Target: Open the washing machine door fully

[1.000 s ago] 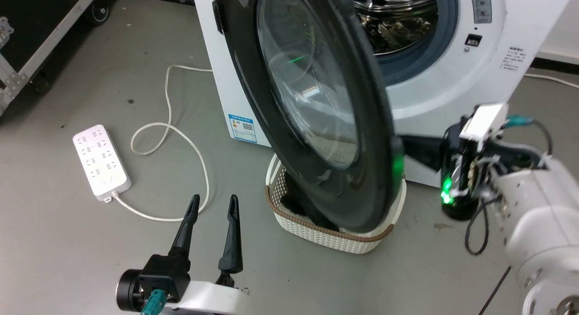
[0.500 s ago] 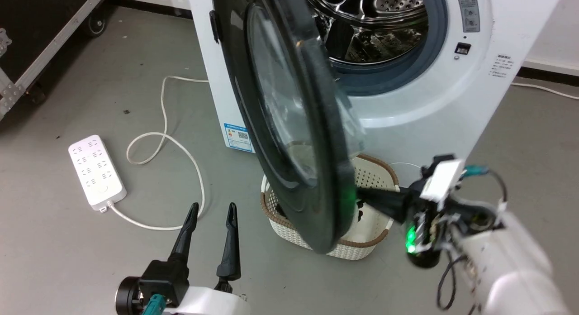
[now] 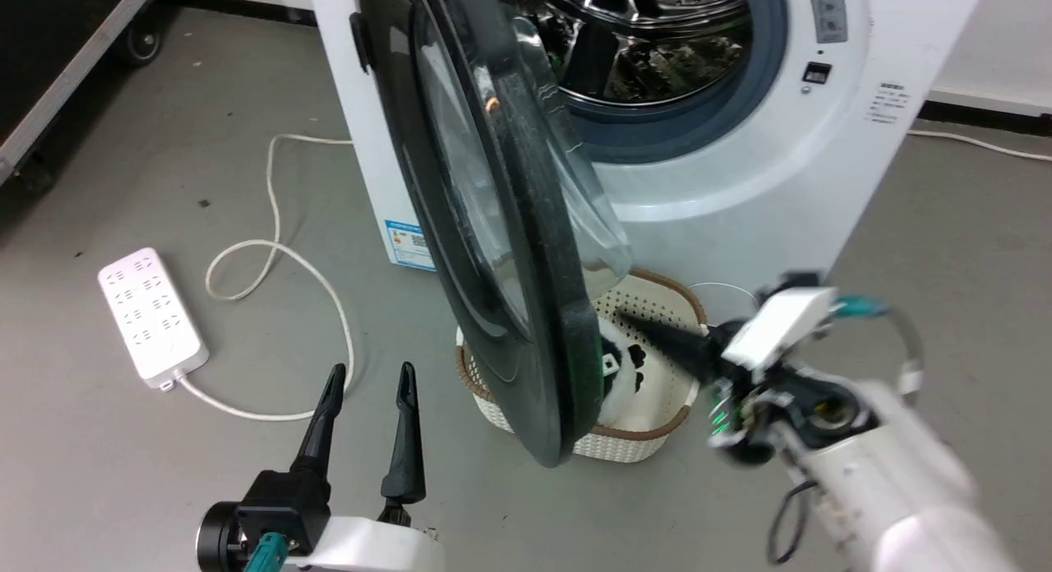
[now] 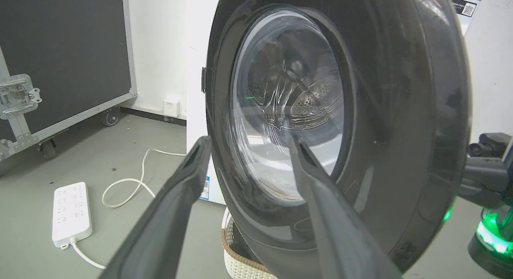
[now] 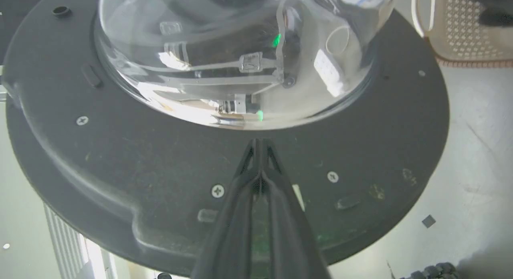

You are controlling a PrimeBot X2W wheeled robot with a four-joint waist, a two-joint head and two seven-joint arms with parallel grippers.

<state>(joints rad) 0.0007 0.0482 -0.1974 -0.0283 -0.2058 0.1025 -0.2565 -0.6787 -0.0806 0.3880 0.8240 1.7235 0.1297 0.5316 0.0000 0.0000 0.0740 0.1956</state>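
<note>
head view: the washing machine door (image 3: 493, 227) stands almost edge-on at centre-left, swung well out from the washing machine (image 3: 740, 186) at the upper right, its lower edge above the cream basket (image 3: 641, 445). the right gripper (image 3: 622, 315) reaches in from the lower right behind the door; in the right wrist view its fingers are pressed together with nothing between them, tips at the black inner face just below the glass bowl (image 5: 240, 50). the left gripper (image 3: 370, 368) sits at the lower left, fingers spread and empty, apart from the door's outer face.

the door looks wide open, so the push is about done and the right gripper is coming away. i judged it best to keep the closed tips on the black plastic, not the slick glass, and to follow the arc about the hinged edge at the upper left so they would not slide off.
</note>
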